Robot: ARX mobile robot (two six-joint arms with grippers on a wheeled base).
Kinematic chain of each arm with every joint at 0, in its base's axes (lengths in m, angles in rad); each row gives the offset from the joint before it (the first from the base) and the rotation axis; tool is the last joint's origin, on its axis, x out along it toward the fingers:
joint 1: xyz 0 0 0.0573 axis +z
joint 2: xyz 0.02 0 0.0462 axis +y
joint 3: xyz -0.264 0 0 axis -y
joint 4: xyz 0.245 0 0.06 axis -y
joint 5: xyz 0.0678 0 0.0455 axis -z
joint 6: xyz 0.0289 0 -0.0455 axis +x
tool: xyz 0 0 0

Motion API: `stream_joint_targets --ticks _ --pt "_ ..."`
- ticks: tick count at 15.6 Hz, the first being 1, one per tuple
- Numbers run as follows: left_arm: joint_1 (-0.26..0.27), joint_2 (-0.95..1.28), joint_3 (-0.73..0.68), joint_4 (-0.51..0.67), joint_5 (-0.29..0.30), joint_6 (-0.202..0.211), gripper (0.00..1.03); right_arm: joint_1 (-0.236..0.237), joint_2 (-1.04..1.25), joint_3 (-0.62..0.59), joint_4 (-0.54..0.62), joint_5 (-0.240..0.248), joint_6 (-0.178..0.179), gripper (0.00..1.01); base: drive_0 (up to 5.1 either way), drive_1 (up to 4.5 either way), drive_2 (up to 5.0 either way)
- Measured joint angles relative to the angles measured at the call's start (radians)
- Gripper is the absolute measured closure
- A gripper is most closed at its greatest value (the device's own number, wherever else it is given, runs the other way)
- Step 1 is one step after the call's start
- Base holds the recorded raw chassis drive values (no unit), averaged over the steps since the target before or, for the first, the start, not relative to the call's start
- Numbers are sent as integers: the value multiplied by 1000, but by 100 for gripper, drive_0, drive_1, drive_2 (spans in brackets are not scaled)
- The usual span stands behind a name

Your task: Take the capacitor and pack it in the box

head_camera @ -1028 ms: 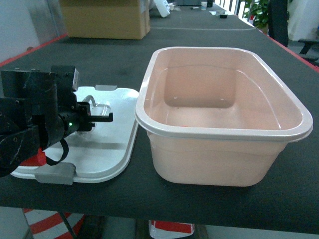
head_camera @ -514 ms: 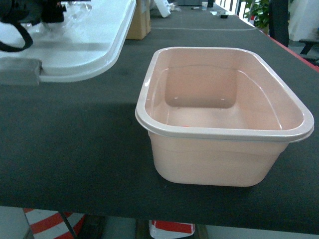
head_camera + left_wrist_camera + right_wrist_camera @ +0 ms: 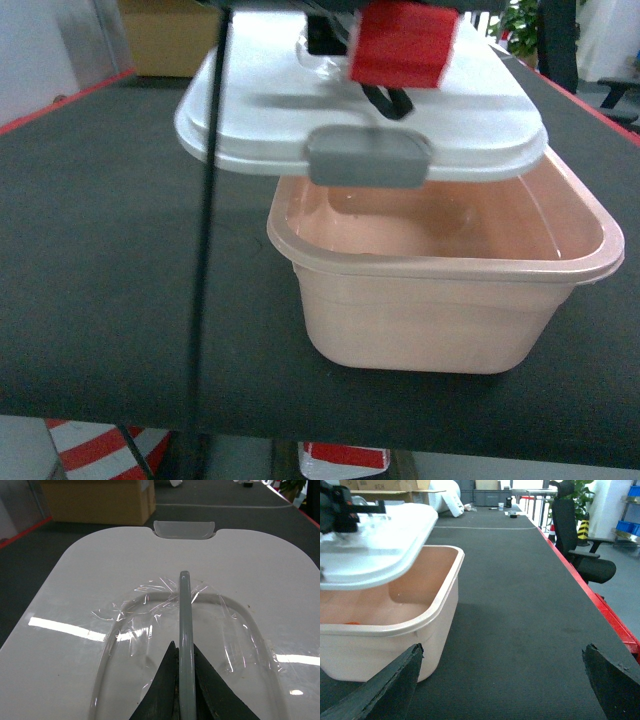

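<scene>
We see left tool (image 3: 181, 680) closed on grey handle (image 3: 184, 630) of white lid (image 3: 270, 110), lid held in air over far left part of box (image 3: 440, 300). Box sits on dark bench (image 3: 100, 250), open, right of centre. Small orange object (image 3: 351, 623) in box, maybe capacitor; too blurred to tell. Right tool (image 3: 505, 680) spread wide, holding nothing, low over bench right of box. Cardboard carton (image 3: 95, 500) far left.

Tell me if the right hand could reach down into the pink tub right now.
Probably not straight down. The white lid, held by the left hand at its grey handle, hangs over most of the pink tub, leaving only a strip open at the near and right edges.
</scene>
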State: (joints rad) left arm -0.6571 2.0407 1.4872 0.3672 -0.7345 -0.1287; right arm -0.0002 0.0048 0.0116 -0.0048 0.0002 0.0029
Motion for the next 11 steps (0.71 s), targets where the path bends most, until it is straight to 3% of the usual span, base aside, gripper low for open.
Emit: stream_joint_targets --ticks 3,9,11 --pt "-28 135 124 -85 -38 -51 101 0 0 0 0 0 0 3 0 0 0" --pt "-42 194 202 -161 -59 -89 101 0 0 0 0 0 0 3 0 0 0" --pt "-79 200 242 -188 -72 -110 101 0 0 0 0 0 0 3 0 0 0"
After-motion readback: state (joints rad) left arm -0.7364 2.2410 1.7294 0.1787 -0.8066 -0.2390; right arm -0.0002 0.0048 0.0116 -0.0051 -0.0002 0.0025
